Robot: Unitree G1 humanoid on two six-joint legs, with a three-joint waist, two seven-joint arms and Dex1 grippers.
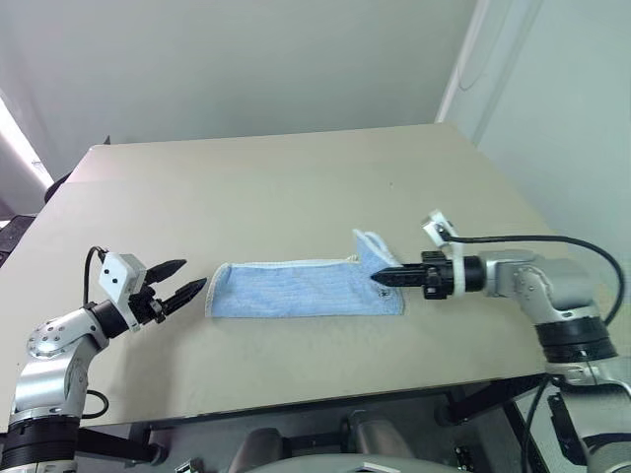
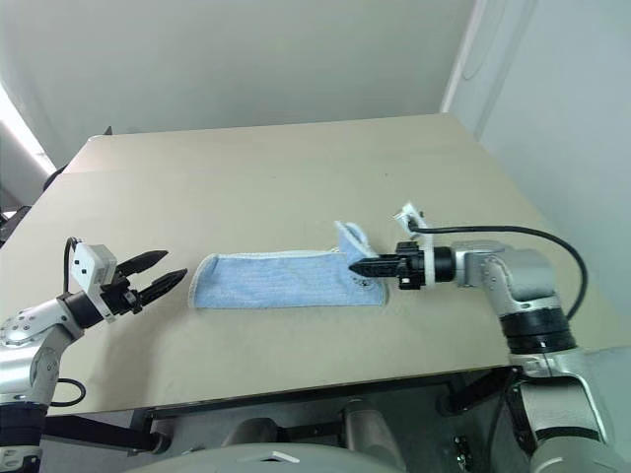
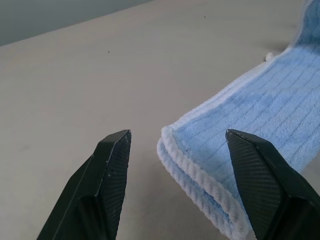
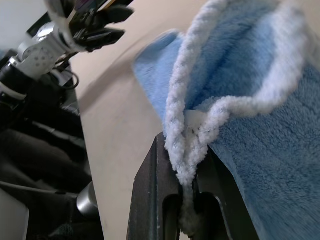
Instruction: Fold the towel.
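Presently, left eye view: towel point(image 1: 296, 289), light blue with white edging, lies folded into a long strip at lower centre of the frame on the beige surface point(image 1: 276, 197). Its right end is raised off the surface, pinched by the right end effector point(image 1: 380, 279), whose fingers are closed on that edge. Left end effector point(image 1: 187, 281), lower left of frame, sits just beside the strip's left end, fingers spread, holding nothing.

Left wrist view: two black fingers point(image 3: 110, 175) stand apart at the bottom of the frame; the towel's doubled, white-edged end lies between them, nearer the right-hand finger, on the surface.

Right wrist view: closed fingers point(image 4: 155, 200) at lower centre clamp the white corded edging, blue terry spreading to the upper right; the left end effector appears at upper left of the frame.
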